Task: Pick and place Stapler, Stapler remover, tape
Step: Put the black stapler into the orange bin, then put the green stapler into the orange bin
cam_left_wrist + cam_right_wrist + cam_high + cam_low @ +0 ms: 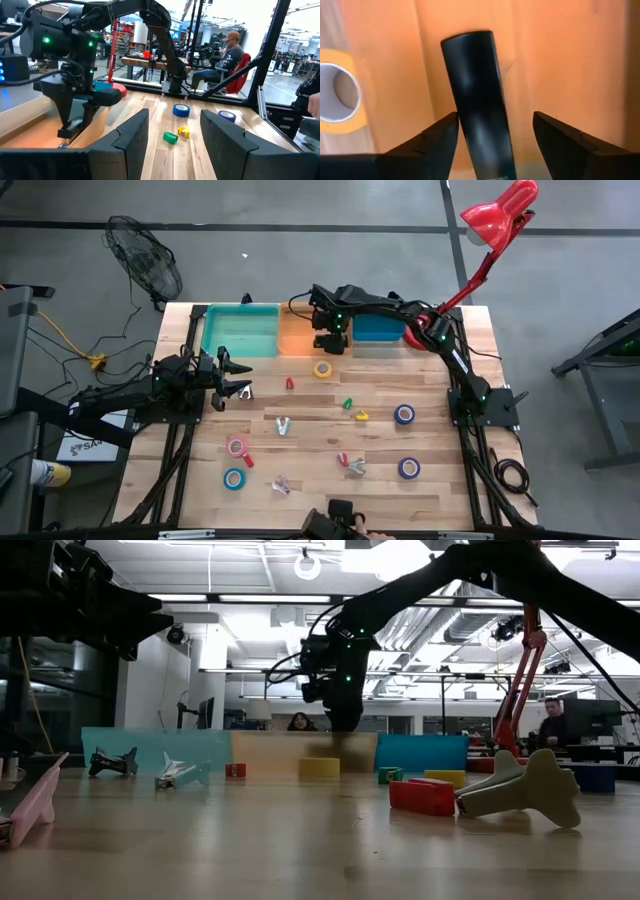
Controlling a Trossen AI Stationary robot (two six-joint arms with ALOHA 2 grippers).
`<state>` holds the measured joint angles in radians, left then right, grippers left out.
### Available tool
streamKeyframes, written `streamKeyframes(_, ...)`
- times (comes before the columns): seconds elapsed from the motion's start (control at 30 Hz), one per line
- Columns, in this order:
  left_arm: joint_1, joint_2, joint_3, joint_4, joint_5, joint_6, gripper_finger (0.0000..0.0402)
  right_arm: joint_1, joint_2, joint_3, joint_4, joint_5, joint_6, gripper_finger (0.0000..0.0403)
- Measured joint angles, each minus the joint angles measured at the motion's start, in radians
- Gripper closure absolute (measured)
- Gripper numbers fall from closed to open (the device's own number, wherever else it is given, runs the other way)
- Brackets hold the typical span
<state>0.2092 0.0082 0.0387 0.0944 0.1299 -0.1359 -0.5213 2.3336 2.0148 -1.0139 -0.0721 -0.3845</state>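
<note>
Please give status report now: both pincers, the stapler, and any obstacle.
Right pincer open over orange bin, stapler between its fingers, apparently released. Left pincer open, empty, waiting at table's left. Yellow tape beside bin, not blocking.

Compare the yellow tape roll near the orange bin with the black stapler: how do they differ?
The yellow tape roll is a ring with an open core; the stapler is a long, solid black bar. The roll lies on bare wood, while the stapler lies in the orange bin, between the right end effector's open fingers.
</note>
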Motion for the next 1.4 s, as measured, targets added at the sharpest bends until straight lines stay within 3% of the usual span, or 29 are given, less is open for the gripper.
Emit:
streamKeyframes(0.3, 0.0, 0.0, 0.0, 0.0, 0.0, 0.0, 0.0224, 0.0, -0.111, 0.0, -0.026, 0.01, 0.006, 0.0153)
streamKeyframes(0.53, 0.0, 0.0, 0.0, 0.0, 0.0, 0.0, 0.0224, 0.01, -0.184, 0.0, -0.174, -0.019, 0.029, 0.0155)
streamKeyframes(0.9, 0.0, 0.0, 0.0, 0.0, 0.0, 0.0, 0.0224, 0.101, -0.191, 0.0, -0.368, -0.058, 0.02, 0.0155)
streamKeyframes(1.2, 0.0, 0.0, 0.0, 0.0, 0.0, 0.0, 0.0224, 0.209, -0.191, 0.0, -0.382, -0.068, 0.028, 0.0155)
streamKeyframes(1.4, 0.0, 0.0, 0.0, 0.0, 0.0, 0.0, 0.0224, 0.267, -0.191, 0.0, -0.347, -0.16, 0.019, 0.0155)
